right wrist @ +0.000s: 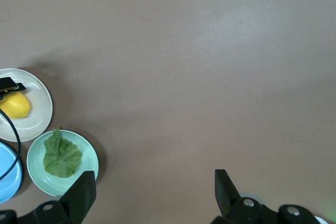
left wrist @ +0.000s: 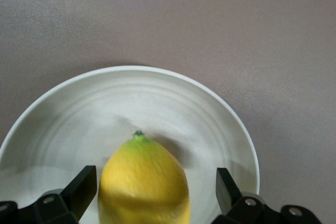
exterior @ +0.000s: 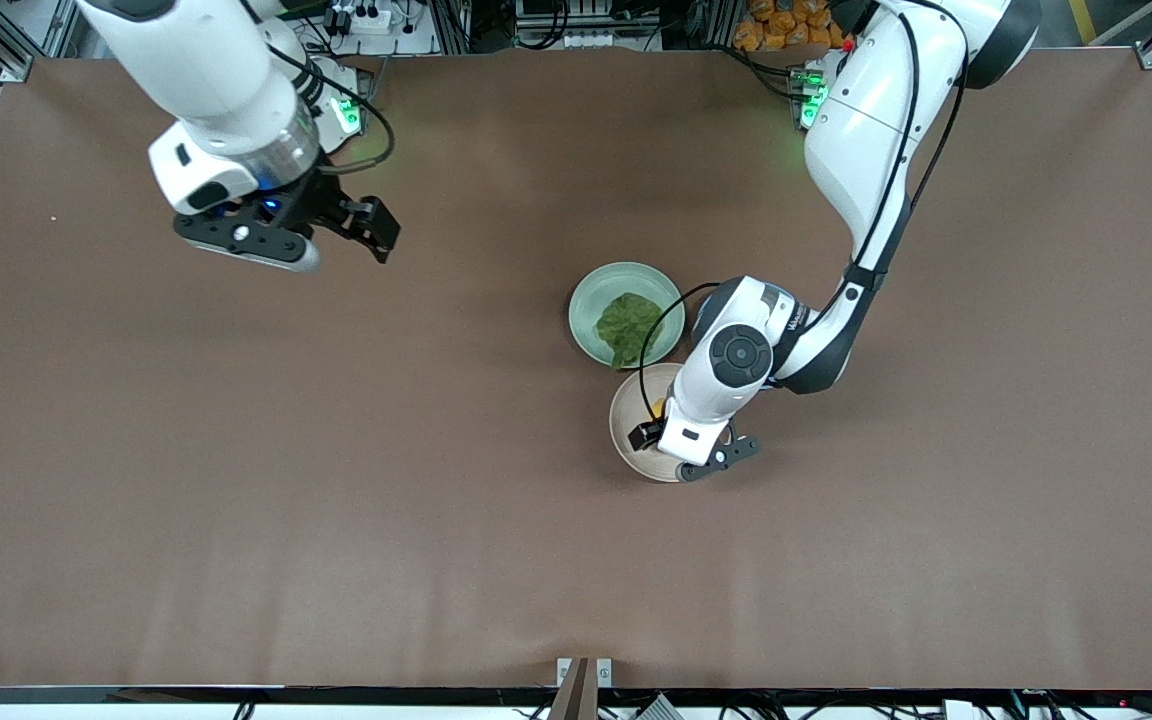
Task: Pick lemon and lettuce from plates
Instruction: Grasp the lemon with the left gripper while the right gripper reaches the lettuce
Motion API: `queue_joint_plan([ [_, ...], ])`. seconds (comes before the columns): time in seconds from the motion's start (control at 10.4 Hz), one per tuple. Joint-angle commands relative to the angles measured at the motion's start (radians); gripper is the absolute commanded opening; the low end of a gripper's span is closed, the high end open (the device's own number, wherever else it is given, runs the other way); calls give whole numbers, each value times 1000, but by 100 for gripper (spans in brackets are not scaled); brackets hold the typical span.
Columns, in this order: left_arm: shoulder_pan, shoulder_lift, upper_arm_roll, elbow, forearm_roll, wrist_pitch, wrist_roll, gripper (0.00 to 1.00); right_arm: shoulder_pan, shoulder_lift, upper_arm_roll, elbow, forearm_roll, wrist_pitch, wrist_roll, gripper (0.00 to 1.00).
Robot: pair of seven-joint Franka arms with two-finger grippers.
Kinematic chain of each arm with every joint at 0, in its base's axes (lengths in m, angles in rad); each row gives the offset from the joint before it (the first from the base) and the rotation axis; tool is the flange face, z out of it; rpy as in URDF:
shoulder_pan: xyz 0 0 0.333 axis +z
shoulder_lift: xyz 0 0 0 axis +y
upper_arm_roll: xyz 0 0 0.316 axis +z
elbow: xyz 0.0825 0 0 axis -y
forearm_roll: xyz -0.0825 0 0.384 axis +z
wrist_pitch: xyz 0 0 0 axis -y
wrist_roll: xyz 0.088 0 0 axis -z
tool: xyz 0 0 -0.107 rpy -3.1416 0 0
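Note:
The yellow lemon (left wrist: 144, 182) lies on the beige plate (left wrist: 210, 114), nearer the front camera than the mint plate (exterior: 591, 300). My left gripper (left wrist: 156, 192) is low over the beige plate and open. One finger stands on each side of the lemon with a gap on both sides. In the front view the left hand (exterior: 721, 458) hides most of the lemon (exterior: 658, 407). The dark green lettuce (exterior: 628, 325) lies flat on the mint plate. My right gripper (exterior: 246, 240) hangs open over bare table toward the right arm's end, with nothing between its fingers (right wrist: 81, 195).
A blue plate (right wrist: 8, 177) shows beside the mint plate (right wrist: 86, 153) in the right wrist view; the left arm covers it in the front view. Brown table cloth (exterior: 336, 500) spreads around the plates.

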Motion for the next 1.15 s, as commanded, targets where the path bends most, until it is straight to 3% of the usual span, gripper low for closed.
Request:
queue_joint_plan([
  [0.0,-24,5,18,17,17,4,-14,0,39,49,-8,21,8,32,72,100],
  [0.29,-13,-19,18,16,18,-5,-10,0,86,98,-8,21,7,92,153,100],
  [0.48,25,-94,28,12,35,-65,-2,0,126,142,-8,21,7,144,214,100],
  [0.77,158,-209,25,-57,60,-113,117,0,196,231,-9,21,-6,255,329,100],
  [1.06,298,-252,21,-146,60,-113,330,0,282,375,-11,47,-29,406,507,100],
])
